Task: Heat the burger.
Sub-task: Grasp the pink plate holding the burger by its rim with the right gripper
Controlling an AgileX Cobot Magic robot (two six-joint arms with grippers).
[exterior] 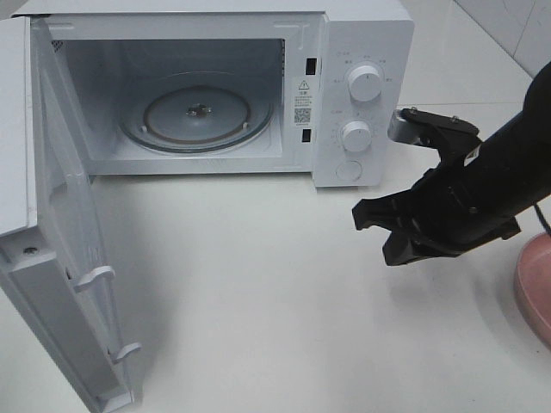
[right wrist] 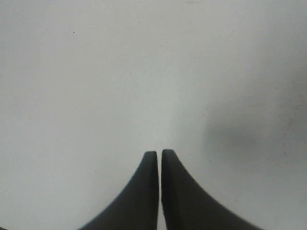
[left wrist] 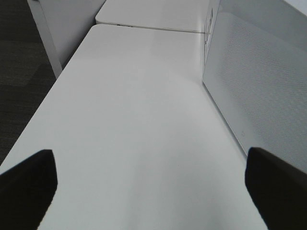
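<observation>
The burger is not in any view. The white microwave [exterior: 362, 52] stands at the back with its door [exterior: 60, 258] swung open to the left. Its glass turntable [exterior: 196, 116] is bare. My right gripper [exterior: 377, 234] hovers over the table in front of the microwave's control panel; in the right wrist view [right wrist: 159, 153] its fingers are pressed together with nothing between them. My left gripper [left wrist: 149, 158] is open and empty over bare table, beside the microwave's side wall [left wrist: 259, 76]; it does not show in the exterior high view.
The rim of a round pink plate [exterior: 535, 288] shows at the right edge, just in front of my right arm. Two knobs [exterior: 363, 83] sit on the microwave's panel. The open door juts toward the table's front left. A second table [left wrist: 153, 14] adjoins beyond.
</observation>
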